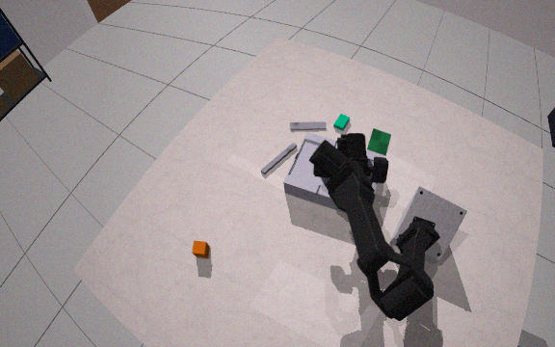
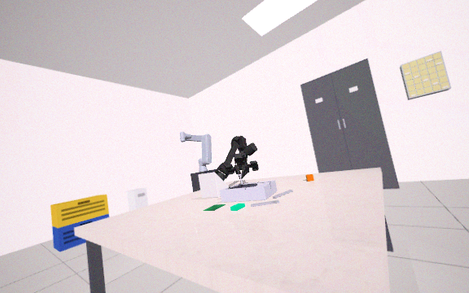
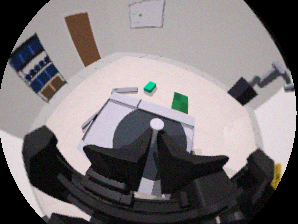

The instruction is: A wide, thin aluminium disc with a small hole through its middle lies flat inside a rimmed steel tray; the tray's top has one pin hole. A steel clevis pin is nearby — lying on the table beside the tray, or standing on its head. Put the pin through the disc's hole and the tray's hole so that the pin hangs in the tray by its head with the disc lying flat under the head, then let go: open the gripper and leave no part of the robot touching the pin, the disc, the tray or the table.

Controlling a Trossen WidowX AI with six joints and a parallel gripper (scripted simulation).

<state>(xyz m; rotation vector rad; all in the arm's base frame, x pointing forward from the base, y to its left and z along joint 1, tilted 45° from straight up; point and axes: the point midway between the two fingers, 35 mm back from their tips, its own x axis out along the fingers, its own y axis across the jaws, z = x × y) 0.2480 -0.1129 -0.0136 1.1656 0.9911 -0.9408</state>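
My gripper (image 3: 154, 129) (image 2: 241, 178) is shut on the steel clevis pin. The pin's pale round head (image 3: 156, 124) shows just above the fingertips in the wrist view; its shank is mostly hidden between the fingers. The dark grey disc (image 3: 131, 128) (image 2: 249, 185) lies flat in the rimmed tray (image 3: 102, 121) (image 1: 306, 169) (image 2: 248, 196), below the fingers. The gripper is over the disc. The disc's hole and the tray's pin hole are hidden, and I cannot tell whether the pin's tip touches or enters them. In the top view the arm covers the fingers and pin.
A bright green block (image 1: 341, 121) (image 2: 238, 207) (image 3: 150, 87) and a dark green square (image 1: 380, 142) (image 2: 214, 207) (image 3: 180, 103) lie beyond the tray. Two grey bars (image 1: 307, 126) (image 1: 278, 159) lie beside it. An orange cube (image 1: 200, 249) (image 2: 309, 177) stands farther off.
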